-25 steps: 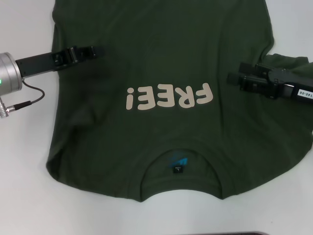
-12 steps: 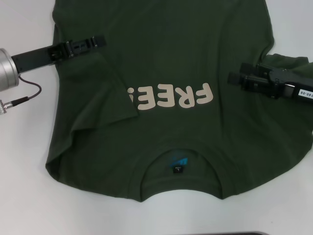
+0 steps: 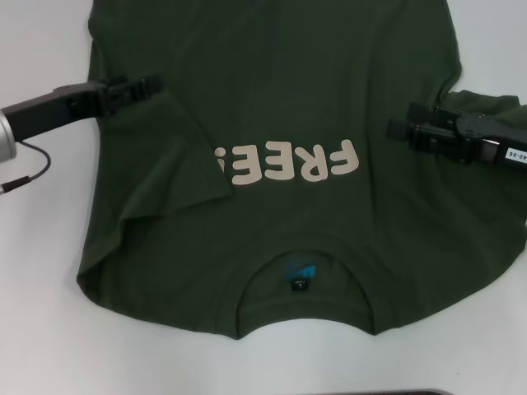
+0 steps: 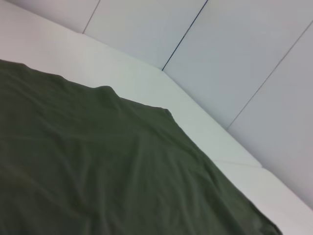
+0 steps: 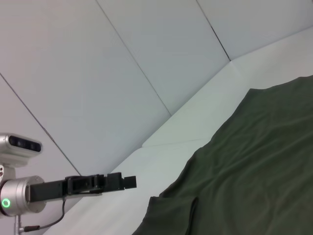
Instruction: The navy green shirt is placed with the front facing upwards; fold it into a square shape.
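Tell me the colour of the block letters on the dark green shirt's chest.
Pale pinkish-cream block letters on the dark olive-green cotton shirt; clearest in the head view.

The left gripper (image 3: 152, 81) has drawn back toward the frame's left edge, leaving the shirt's left sleeve (image 3: 177, 160) folded inward.

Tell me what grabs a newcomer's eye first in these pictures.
The navy green shirt fills the white table, its pale FREE! lettering upside down across the chest. A sleeve flap lies folded over the exclamation mark on the robot's left. The left gripper and right gripper hang above the shirt's opposite sides.
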Controlling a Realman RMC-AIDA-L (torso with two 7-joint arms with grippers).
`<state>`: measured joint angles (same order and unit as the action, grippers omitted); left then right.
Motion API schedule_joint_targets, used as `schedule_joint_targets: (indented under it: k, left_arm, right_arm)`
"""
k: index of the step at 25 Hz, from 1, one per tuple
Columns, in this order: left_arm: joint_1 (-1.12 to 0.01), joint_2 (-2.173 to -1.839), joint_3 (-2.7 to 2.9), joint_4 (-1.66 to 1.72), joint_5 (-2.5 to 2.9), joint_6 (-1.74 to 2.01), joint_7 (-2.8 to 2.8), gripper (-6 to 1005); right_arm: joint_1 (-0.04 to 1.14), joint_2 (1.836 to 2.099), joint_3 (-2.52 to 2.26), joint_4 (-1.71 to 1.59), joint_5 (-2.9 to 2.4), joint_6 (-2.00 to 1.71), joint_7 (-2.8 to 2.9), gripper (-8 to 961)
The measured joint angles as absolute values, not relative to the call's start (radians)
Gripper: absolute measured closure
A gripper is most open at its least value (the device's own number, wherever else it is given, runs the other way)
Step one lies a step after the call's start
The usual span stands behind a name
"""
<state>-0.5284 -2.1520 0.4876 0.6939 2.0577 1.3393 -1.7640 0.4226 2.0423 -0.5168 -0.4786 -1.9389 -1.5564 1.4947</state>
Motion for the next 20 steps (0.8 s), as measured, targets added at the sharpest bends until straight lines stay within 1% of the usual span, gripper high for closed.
schedule_joint_targets:
  k: [10,20]
  left_arm:
    - [-0.504,-2.153,0.493,0.704,2.058,1.358,-1.698,204]
    - [-0.527,-2.159,0.520,0.686,2.062,1.355,-1.689,203]
  right_arm:
    - [0.431,2.037,-0.503,-0.479,-1.939,-1.559,1.504,40]
    - [0.435,2.035,-0.501,-0.479,-1.939,-1.557,1.505,40]
